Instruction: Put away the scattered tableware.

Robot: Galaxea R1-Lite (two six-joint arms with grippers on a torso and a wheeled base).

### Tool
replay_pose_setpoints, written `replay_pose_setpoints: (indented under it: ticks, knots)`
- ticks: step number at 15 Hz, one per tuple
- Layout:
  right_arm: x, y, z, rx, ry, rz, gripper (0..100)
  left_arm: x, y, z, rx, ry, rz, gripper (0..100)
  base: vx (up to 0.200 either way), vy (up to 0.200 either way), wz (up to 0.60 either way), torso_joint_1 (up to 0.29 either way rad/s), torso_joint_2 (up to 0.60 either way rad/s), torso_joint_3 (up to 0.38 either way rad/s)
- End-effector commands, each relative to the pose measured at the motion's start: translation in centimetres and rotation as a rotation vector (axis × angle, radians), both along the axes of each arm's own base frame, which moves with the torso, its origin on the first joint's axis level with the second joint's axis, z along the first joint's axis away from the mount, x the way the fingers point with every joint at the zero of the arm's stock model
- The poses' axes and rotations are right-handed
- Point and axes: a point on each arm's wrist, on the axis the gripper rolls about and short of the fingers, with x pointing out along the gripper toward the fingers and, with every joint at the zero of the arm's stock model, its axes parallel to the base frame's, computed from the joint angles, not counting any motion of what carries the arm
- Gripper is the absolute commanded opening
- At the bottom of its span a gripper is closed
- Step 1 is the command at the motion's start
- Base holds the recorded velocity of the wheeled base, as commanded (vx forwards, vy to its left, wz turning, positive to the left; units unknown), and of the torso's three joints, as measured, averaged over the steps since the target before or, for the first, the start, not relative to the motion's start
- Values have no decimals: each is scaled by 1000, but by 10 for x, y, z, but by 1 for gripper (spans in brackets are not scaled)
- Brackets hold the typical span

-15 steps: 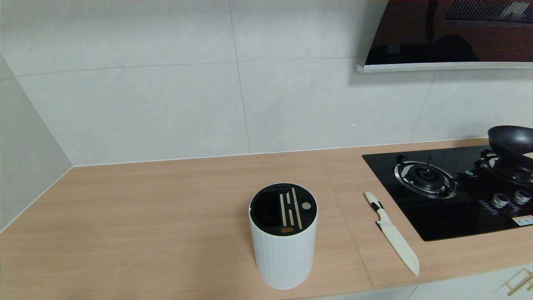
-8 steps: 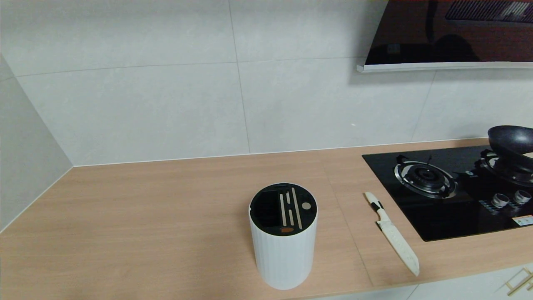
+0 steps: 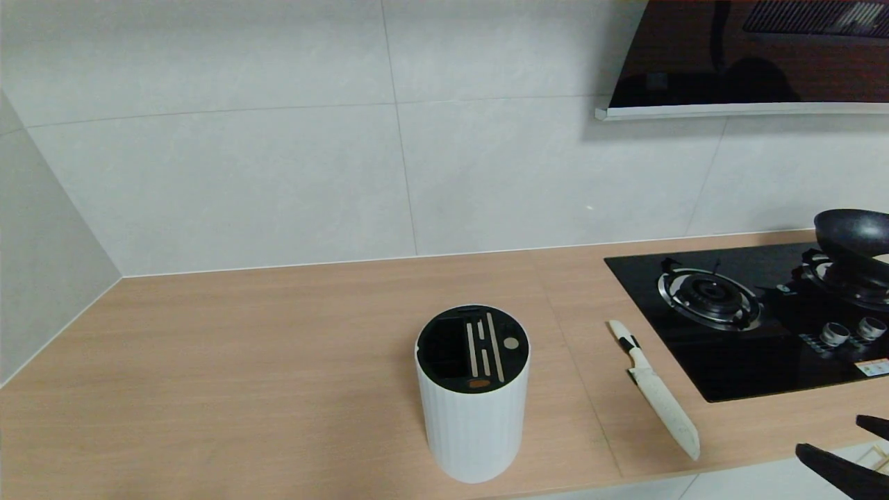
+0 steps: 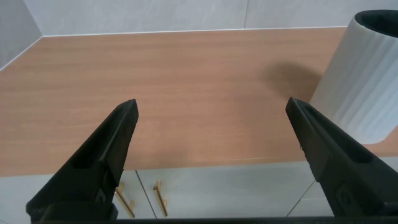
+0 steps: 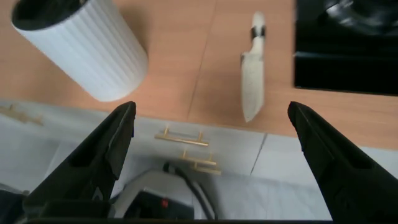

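At the near right corner of the head view, the dark fingertips of the right pincer [image 3: 830, 434] now show over the front edge of the surface [image 3: 278, 347]; half a second ago that corner held none of them. The holder and the knife lie as they did before.

Both pincers are released. The right pincer [image 5: 210, 112] has its two fingers spread wide with nothing between them, and it hangs off the front edge, over the cabinet front with its two gold handles [image 5: 183, 138]. The left pincer [image 4: 211, 106] is likewise spread and grips nothing, placed before the front edge to the left of the holder.

One white ribbed knife holder [image 3: 474, 417] stands upright near the front edge, its black top cut with a wide opening and narrow slots. One knife [image 3: 653, 389], white-bladed with a white and black handle, lies flat on the surface to the right of the holder and apart from it. Its tip points to the front edge and its handle to the wall, just beside the left edge of the black hob [image 3: 750, 347].

The hob carries two burners and two knobs [image 3: 833, 335]. One dark pan [image 3: 851, 236] sits on the right burner. Behind runs the grey tiled wall, with one dark range hood [image 3: 750, 55] above the hob.
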Motion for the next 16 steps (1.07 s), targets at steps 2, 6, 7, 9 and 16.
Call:
replay_pose_setpoints:
  ticks: [2, 6, 7, 9, 16]
  knots:
    - [66, 15, -26, -60, 164, -16, 100, 0, 0, 0, 0, 0, 0, 100, 0, 0, 0, 0, 0, 0]
    - [107, 25, -35, -140, 189, -94, 100, 0, 0, 0, 0, 0, 0, 100, 0, 0, 0, 0, 0, 0]
    - [114, 28, -36, -159, 194, -93, 100, 0, 0, 0, 0, 0, 0, 100, 0, 0, 0, 0, 0, 0]
    - [128, 36, -39, -201, 204, -99, 100, 0, 0, 0, 0, 0, 0, 100, 0, 0, 0, 0, 0, 0]
    - [160, 47, -79, -273, 259, -127, 100, 0, 0, 0, 0, 0, 0, 100, 0, 0, 0, 0, 0, 0]
